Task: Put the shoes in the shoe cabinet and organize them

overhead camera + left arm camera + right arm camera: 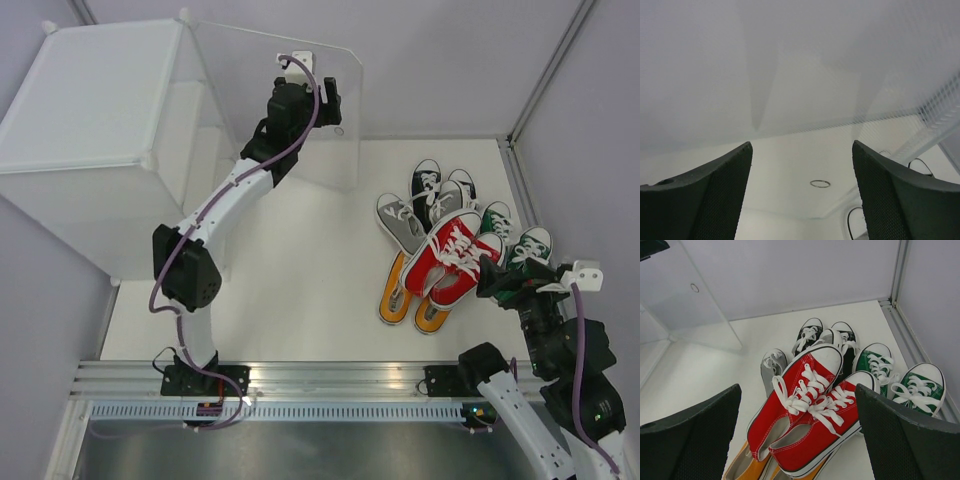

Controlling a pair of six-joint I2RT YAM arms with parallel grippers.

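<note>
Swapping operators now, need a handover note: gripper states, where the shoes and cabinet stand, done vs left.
Left gripper: open, holding nothing, at the clear door of the shoe cabinet, near the door's small hole.
Right gripper: open, holding nothing, hovering over the red pair.
Shoes: red pair atop the orange pair; grey pair, black pair and green pair alongside, heaped on the table right of the cabinet.
Done: door swung out.
Left: shelve every visible shoe.

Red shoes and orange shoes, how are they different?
The red shoes lie on top; the orange shoes are underneath them, mostly covered. The red shoes show their white laces; the orange shoes' laces are hidden. Both are pairs lying side by side on the table.
</note>
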